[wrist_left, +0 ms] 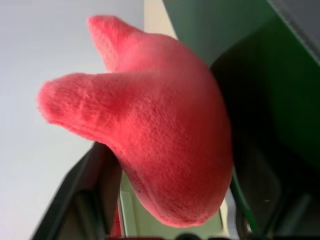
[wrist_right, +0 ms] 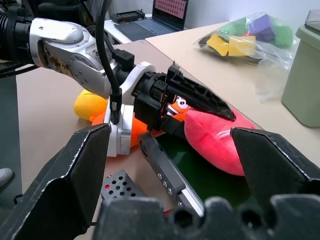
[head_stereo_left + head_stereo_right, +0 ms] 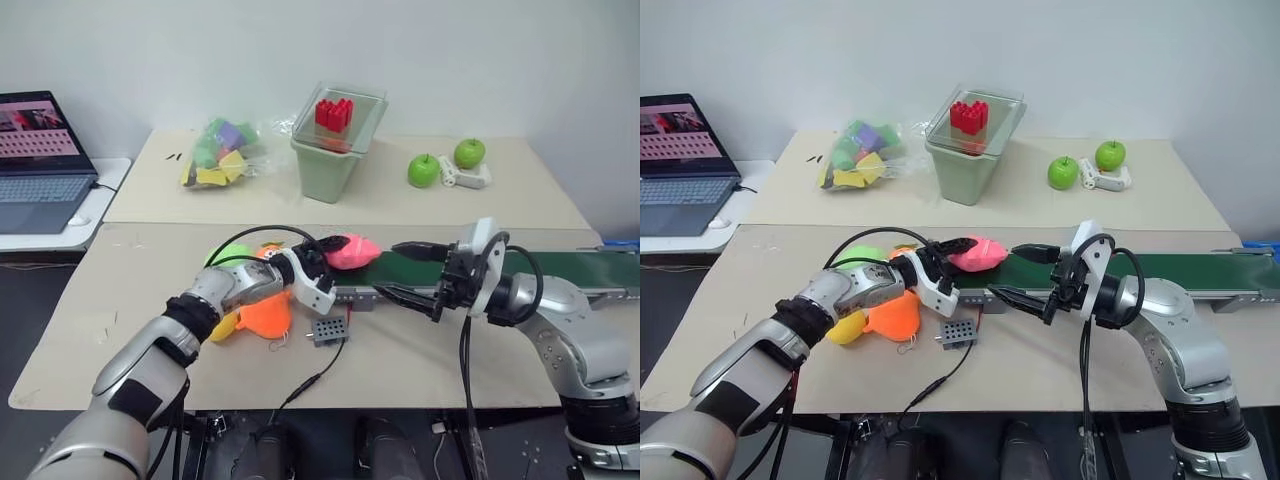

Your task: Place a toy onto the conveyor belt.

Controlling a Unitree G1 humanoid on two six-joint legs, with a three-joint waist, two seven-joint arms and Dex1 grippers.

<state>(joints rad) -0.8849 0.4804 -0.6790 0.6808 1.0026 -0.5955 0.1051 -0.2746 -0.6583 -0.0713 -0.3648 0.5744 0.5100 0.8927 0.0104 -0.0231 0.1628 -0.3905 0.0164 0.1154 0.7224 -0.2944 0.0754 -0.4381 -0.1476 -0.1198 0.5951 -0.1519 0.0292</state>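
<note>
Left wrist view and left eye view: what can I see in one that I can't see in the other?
The left wrist view alone gives a close look at the fuzzy surface and the two rounded lobes of the pink toy. The left eye view alone has the laptop, two green apples, the right gripper with its fingers apart, and the orange plush. Both views have the pink toy resting on the end of the dark green conveyor belt.

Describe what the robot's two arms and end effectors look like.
Both arms are silver-grey metal with black joint bands. Each end effector, left and right, has two black, ribbed, pointed fingers on a white wrist housing. Black cables loop over each forearm.
</note>
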